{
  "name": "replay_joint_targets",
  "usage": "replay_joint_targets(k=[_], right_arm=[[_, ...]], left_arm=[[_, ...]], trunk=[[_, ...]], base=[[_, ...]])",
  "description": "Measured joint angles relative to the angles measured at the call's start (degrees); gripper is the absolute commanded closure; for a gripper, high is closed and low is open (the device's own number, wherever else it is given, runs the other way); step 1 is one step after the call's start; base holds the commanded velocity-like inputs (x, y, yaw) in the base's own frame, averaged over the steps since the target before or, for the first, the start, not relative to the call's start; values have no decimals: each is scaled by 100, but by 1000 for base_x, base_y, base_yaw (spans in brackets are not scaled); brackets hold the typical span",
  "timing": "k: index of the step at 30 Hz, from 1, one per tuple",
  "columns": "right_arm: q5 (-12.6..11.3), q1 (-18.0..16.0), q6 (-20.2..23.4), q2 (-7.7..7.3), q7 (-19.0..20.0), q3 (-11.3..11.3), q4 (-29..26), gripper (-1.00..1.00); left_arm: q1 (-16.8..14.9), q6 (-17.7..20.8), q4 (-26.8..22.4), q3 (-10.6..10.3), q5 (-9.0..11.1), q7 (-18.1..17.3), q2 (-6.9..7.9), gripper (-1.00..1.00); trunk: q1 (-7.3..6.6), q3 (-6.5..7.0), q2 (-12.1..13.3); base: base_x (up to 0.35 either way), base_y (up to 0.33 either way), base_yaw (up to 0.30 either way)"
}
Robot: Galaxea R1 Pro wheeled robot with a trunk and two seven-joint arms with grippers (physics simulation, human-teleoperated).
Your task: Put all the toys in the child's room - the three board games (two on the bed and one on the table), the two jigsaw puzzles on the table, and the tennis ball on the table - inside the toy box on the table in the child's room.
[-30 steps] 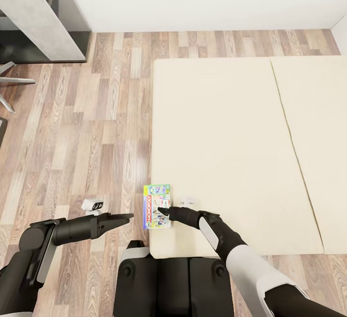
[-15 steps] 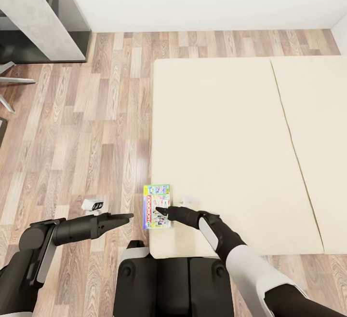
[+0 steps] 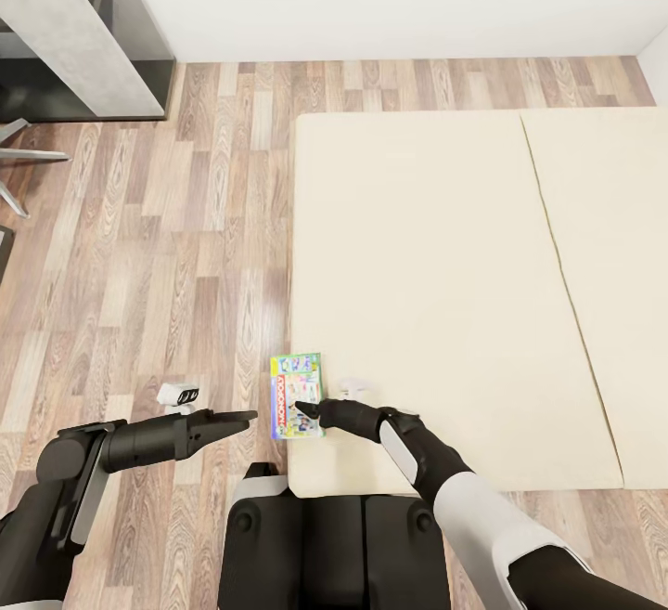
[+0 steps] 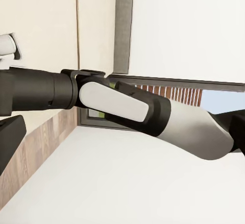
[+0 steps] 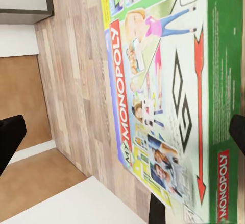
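A colourful Monopoly board game (image 3: pixel 295 382) lies flat at the near left corner of the cream bed (image 3: pixel 436 248), its left side hanging over the bed's edge above the floor. My right gripper (image 3: pixel 304 408) rests over the box's near end, open; in the right wrist view the box lid (image 5: pixel 163 81) spreads between the two wide-apart fingertips. My left gripper (image 3: pixel 243 419) hovers over the wood floor just left of the box, open and empty. The toy box, the table and the other toys are out of view.
A grey desk (image 3: pixel 74 34) stands at the far left with chair legs (image 3: pixel 28 157) beside it. A small white part is mounted on my left arm, another (image 3: pixel 351 387) on my right wrist. White wall behind.
The Monopoly box has slid a little to the left, further over the bed's edge, with my right gripper following it. The left arm has stayed still.
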Motion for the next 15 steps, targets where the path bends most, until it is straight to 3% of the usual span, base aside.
replay_joint_targets(k=[15], right_arm=[[8,0,-19,0,0,4,-6,-100]], left_arm=[[0,0,0,0,-2,0,0,-100]], trunk=[[0,0,0]], base=[[0,0,0]])
